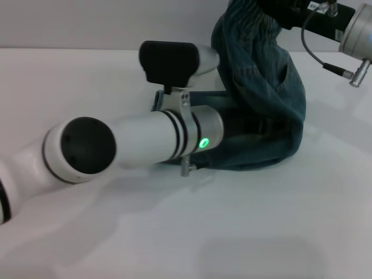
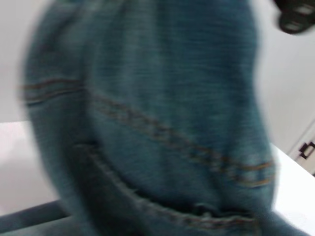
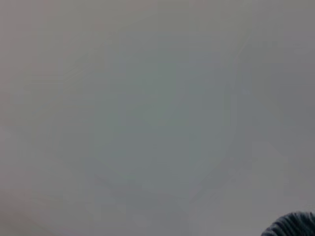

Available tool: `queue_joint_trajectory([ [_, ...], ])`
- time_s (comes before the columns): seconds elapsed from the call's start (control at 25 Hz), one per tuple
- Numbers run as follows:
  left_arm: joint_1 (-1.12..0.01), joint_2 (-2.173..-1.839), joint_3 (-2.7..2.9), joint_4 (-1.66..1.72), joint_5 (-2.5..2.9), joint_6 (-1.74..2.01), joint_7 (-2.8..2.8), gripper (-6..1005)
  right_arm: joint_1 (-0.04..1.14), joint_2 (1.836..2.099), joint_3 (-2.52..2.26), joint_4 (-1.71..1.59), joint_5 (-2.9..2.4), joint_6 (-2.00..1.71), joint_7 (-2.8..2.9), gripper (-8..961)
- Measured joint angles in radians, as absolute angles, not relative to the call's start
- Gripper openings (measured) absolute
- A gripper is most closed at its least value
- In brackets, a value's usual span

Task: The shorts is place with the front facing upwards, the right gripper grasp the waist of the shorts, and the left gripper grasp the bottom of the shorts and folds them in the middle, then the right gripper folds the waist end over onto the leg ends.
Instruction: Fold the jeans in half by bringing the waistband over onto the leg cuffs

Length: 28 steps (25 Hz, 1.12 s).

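Observation:
The blue denim shorts [image 1: 261, 87] hang in a tall fold off the white table. At the top edge of the head view, my right gripper [image 1: 283, 13] is shut on the puckered waist [image 1: 244, 20] and holds it high. The lower part of the shorts lies bunched on the table, with a straight hem edge [image 1: 158, 103] peeking out beside my left arm [image 1: 174, 131]. That arm reaches across to the low part of the shorts. My left gripper [image 1: 200, 61] rests against the denim, its tip hidden by the cloth. Stitched denim [image 2: 162, 132] fills the left wrist view.
The white table [image 1: 232, 226] spreads out in front of and beside the shorts. A black cable with silver plugs [image 1: 354, 75] hangs from the right wrist. The right wrist view is blank pale grey, apart from a sliver of denim [image 3: 295, 227] in one corner.

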<state>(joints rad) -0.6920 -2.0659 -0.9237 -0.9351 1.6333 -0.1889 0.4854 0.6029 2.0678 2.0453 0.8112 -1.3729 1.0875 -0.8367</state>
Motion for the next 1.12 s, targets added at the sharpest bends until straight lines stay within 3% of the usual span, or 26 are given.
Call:
queue_joint_trajectory([
  [0.6, -0.505, -2.064, -1.065, -1.077, 1.788, -0.312, 0.546, 847, 0.577, 2.067, 2.075, 0.805, -1.37, 1.076, -0.846, 2],
  [1.12, -0.444, -2.062, -1.193, -1.077, 1.927, -0.213, 0.548, 846, 0.572, 2.068, 2.083, 0.784, -1.374, 1.076, -0.852, 2],
])
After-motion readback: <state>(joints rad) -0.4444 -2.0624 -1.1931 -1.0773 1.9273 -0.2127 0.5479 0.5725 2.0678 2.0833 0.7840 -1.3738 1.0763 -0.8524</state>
